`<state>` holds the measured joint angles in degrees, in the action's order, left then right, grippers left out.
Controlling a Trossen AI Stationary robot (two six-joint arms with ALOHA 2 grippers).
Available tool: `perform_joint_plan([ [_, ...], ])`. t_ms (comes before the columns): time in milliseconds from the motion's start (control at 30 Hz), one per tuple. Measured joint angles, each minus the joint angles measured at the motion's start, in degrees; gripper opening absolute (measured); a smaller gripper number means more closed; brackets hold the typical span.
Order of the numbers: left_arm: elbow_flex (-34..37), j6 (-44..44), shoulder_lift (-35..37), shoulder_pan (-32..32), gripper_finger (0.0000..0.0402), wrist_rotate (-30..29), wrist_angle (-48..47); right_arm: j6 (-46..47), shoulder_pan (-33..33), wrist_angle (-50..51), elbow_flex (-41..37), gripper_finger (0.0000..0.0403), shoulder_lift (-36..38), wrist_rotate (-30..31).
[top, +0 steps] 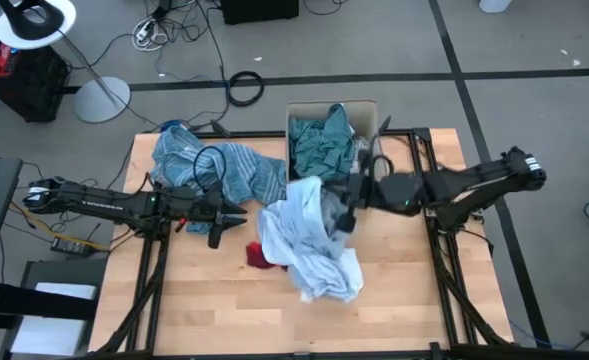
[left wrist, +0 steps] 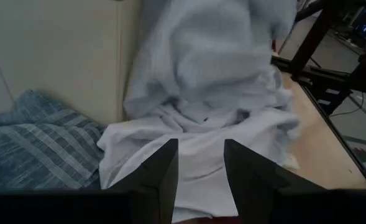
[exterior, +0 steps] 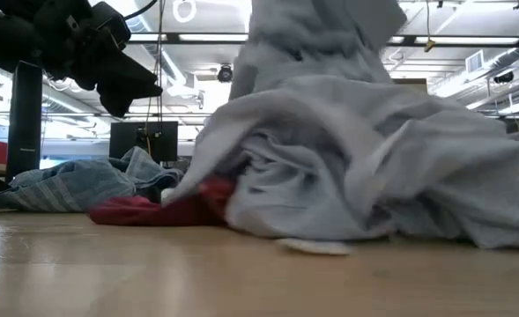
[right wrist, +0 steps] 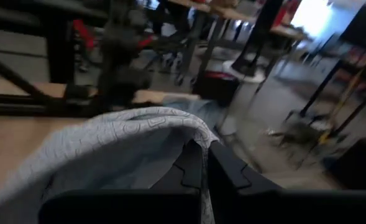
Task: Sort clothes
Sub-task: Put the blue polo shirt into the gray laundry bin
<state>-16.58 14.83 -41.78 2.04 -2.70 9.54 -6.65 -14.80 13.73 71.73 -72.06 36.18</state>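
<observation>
a: what's around besides the work itself?
b: a wooden table, a cardboard box at its far edge.
a: and the floor?
b: a coiled black cable, a white lamp base, loose cords.

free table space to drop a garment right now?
Bare wood along the near edge of the wooden table, below the pale blue-white cloth heap; also right of the heap. Crowded: middle and far-left corner, under the blue striped cloth; the beige cardboard box already holds a teal shirt.
</observation>
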Motion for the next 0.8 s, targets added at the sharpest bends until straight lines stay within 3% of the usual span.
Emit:
perform_joint_plan([
  [367,0.0,-1.1,0.0,0.0,0.0135,0.0,0.1,-16.4,8.4,2.9,25.0,0.0006,-6.0,-0.5],
  [800,0.0,-2.6,0.0,0.0,0.0135,0.0,0.0,-30.3,17.7,-5.9,52.4,0.0005,-17.1,-14.9],
])
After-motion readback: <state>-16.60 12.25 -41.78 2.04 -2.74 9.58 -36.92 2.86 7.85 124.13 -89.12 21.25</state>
